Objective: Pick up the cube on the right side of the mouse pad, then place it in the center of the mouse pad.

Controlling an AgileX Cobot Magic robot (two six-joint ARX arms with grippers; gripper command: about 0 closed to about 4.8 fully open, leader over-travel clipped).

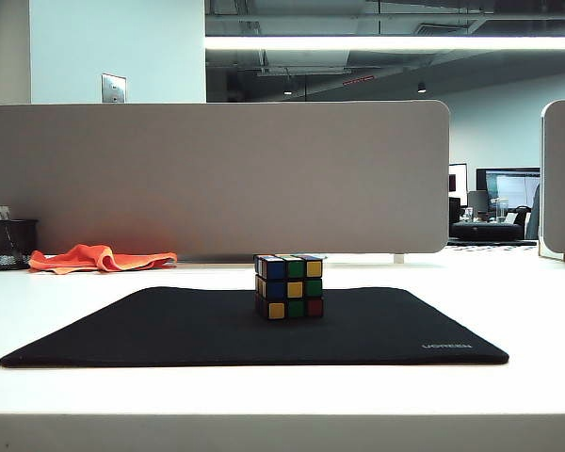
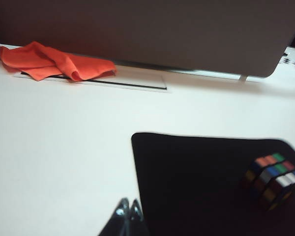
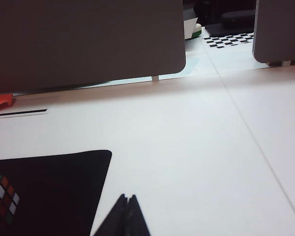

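Note:
The cube (image 1: 289,285) stands upright on the black mouse pad (image 1: 169,330), near the pad's middle in the exterior view. Neither arm shows in that view. In the left wrist view the cube (image 2: 274,179) sits on the mouse pad (image 2: 196,182), well away from my left gripper (image 2: 129,205), which is shut and empty over the white table beside the pad's edge. In the right wrist view the cube (image 3: 3,198) rests on the mouse pad (image 3: 54,191), apart from my right gripper (image 3: 127,197), which is shut with nothing in it beside the pad's other edge.
An orange cloth (image 1: 99,257) and a black mesh pen holder (image 1: 10,244) lie at the back left by the grey partition (image 1: 217,179). The white table (image 1: 527,311) extends to the right. A checkerboard sheet (image 3: 231,39) lies beyond the partition.

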